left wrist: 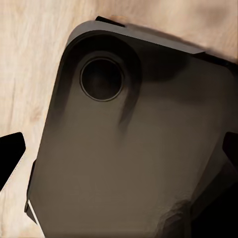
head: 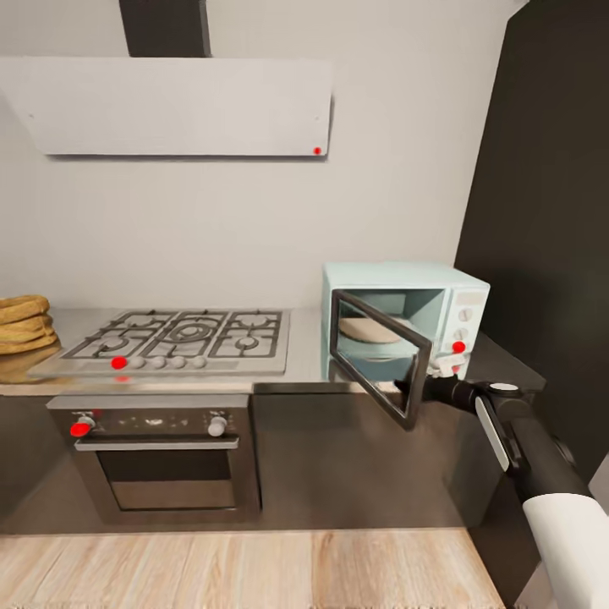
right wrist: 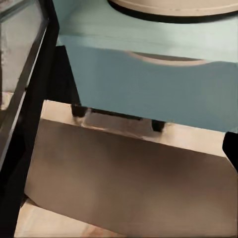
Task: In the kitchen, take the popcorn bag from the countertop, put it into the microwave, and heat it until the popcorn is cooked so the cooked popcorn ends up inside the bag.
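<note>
Your right gripper (head: 420, 382) sits at the open microwave (head: 404, 326) door, jaws unreadable, while the popcorn bag (head: 24, 323), far left on the countertop (head: 306, 359), looks light and crushable, so pinch its rolled rim gently.

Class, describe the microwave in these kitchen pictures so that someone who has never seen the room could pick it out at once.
Start at the grated steel gas hob set in the grey countertop, then look along the worktop towards the tall dark cabinet. There stands a pale light-blue boxy microwave with its dark-framed glass door swung open. Unlike the dark steel oven under the hob, it is pastel and sits on the worktop.
</note>
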You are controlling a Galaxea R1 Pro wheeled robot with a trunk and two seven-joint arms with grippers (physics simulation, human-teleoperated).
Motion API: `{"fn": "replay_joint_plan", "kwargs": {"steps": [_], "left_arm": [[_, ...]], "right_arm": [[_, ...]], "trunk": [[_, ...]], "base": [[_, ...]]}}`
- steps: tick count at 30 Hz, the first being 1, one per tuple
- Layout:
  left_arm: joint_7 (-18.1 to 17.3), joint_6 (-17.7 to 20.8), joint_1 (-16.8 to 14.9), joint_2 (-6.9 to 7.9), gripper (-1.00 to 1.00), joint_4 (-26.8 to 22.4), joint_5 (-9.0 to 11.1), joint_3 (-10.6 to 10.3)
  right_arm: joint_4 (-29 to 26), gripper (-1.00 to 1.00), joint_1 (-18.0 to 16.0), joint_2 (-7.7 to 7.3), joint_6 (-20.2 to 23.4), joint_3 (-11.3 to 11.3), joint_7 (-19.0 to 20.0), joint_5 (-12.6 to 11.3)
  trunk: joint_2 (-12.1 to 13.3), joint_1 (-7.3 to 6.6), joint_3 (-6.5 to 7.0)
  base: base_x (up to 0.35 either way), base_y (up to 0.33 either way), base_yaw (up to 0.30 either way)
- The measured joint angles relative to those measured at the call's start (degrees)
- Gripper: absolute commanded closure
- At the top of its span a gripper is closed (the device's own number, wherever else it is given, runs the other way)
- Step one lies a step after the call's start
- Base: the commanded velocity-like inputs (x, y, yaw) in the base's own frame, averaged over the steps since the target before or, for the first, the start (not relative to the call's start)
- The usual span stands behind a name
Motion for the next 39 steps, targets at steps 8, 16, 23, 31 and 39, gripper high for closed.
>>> {"fn": "replay_joint_plan", "kwargs": {"steps": [8, 16, 23, 31, 39], "left_arm": [[0.0, 0.0, 0.0, 0.0, -1.0, 0.0, 0.0, 0.1], [0.0, 0.0, 0.0, 0.0, -1.0, 0.0, 0.1, 0.2], [0.0, 0.0, 0.0, 0.0, -1.0, 0.0, 0.1, 0.1], [0.0, 0.0, 0.0, 0.0, -1.0, 0.0, 0.2, 0.2], [0.0, 0.0, 0.0, 0.0, -1.0, 0.0, 0.3, 0.2]], "right_arm": [[-0.1, -1.0, 0.0, 0.0, 0.0, -0.1, 0.2, -0.1], [-0.7, -1.0, 0.0, 0.51, 0.2, -0.3, 0.2, -1.5], [-0.7, -1.0, 0.0, 0.5, 0.3, -0.5, 0.3, -3.4], [-0.6, -1.0, 0.0, 0.21, 0.2, -1.6, 0.0, -3.4], [0.2, -1.0, 0.0, -2.14, -0.4, -6.0, -1.2, -2.6]], "trunk": [[0.0, 0.0, 0.0], [0.0, -0.01, 0.0], [0.0, -0.02, 0.0], [0.0, -0.02, 0.0], [0.0, -0.02, 0.0]], "base": [[-0.211, 0.189, 0.0], [-0.15, 0.165, 0.0], [-0.013, 0.169, 0.0], [0.0, 0.061, 0.0], [0.0, 0.001, 0.0]]}}
